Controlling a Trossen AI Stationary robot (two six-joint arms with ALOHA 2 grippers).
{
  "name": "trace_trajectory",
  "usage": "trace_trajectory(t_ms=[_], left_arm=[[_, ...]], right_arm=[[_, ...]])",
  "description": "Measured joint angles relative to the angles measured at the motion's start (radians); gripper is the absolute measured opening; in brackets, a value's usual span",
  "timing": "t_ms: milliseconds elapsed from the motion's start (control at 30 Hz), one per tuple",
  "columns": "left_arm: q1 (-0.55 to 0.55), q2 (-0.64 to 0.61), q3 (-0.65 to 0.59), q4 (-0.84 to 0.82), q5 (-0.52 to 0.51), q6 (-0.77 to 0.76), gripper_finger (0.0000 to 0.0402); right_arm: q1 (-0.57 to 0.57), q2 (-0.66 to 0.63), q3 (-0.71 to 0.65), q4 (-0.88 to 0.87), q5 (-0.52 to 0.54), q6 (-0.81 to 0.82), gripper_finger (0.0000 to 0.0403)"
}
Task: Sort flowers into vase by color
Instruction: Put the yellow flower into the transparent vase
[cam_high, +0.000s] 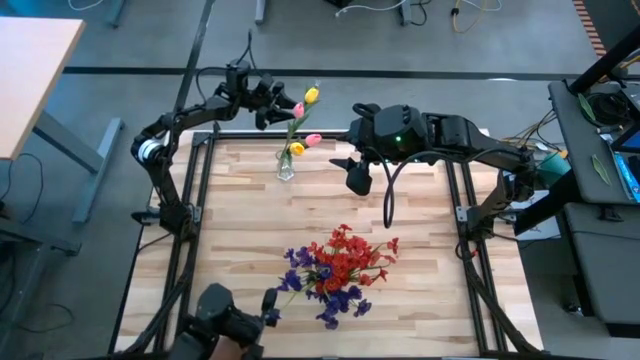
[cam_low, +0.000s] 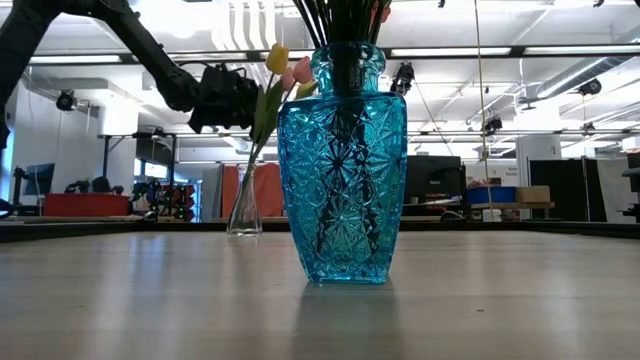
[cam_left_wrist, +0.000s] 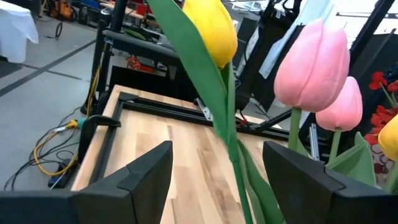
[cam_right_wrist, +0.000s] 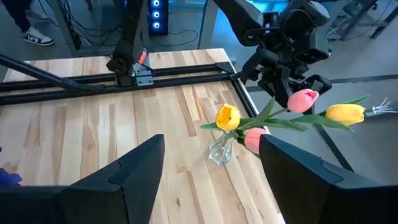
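Lighting even and bright in all 4 views; ceiling strip lights (cam_low: 505, 50) at 1 o'clock in the low view, backlighting the blue vase (cam_low: 343, 165). Faint shadows only on the table (cam_high: 400, 215). Left wrist view: yellow tulip (cam_left_wrist: 213, 28) and pink tulip (cam_left_wrist: 311, 57) close-up, slightly soft.

- Pink and yellow tulips (cam_high: 300, 130) lean in a small clear vase (cam_high: 286, 168).
- Red and purple flowers (cam_high: 338, 272) stand bunched in a blue vase (cam_low: 342, 165).
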Motion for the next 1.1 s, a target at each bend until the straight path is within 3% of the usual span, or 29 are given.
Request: trace_trajectory(t_ms=[433,1100], left_arm=[[-0.043,0.003,0.016,0.0,-0.031,-0.011,0.0214],[-0.05,0.003,0.001,-0.005,-0.031,-0.009,0.0028]], right_arm=[[0.0,0.0,-0.001,-0.001,0.0,0.025,0.0255],[0.0,0.0,-0.001,-0.001,-0.001,0.025,0.0248]])
